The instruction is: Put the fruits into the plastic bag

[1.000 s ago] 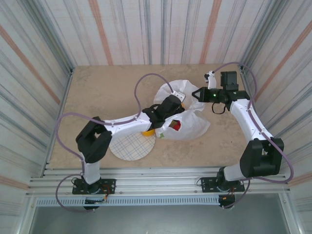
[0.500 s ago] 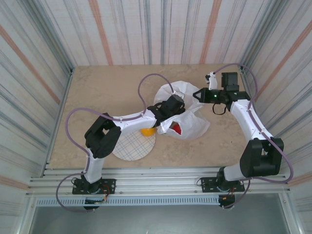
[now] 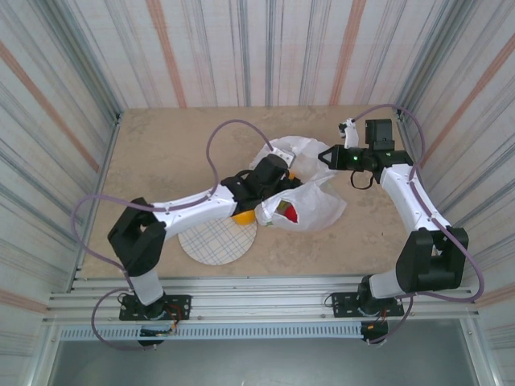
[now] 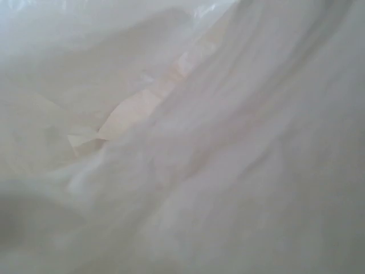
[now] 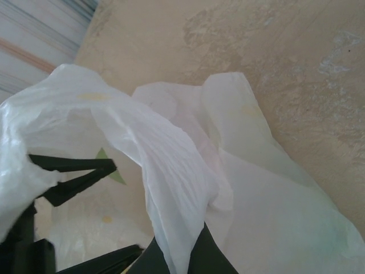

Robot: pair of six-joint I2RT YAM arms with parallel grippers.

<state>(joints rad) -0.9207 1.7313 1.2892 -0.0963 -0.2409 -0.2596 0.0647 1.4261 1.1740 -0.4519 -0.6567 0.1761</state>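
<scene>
The white plastic bag (image 3: 315, 201) lies crumpled at the table's middle with its mouth facing the arms. A red fruit (image 3: 292, 213) shows inside it. An orange fruit (image 3: 241, 215) rests at the far rim of the plaid plate (image 3: 211, 243). My left gripper (image 3: 278, 171) reaches into the bag's upper part, and a bit of orange (image 3: 291, 174) shows beside it. In the right wrist view its dark fingers (image 5: 74, 170) stand apart behind the film. My right gripper (image 3: 325, 155) is shut on the bag's (image 5: 171, 171) raised edge, pinched between its black fingertips (image 5: 182, 251).
Striped walls enclose the tan table (image 3: 161, 153) on three sides. The left arm's cable (image 3: 213, 157) loops over the table behind the bag. Bag film (image 4: 182, 137) covers the left wrist camera.
The left gripper's jaws have spread and the hand has drawn back a little to the left in the bag. Its elbow swung left. The right gripper stays where it was.
</scene>
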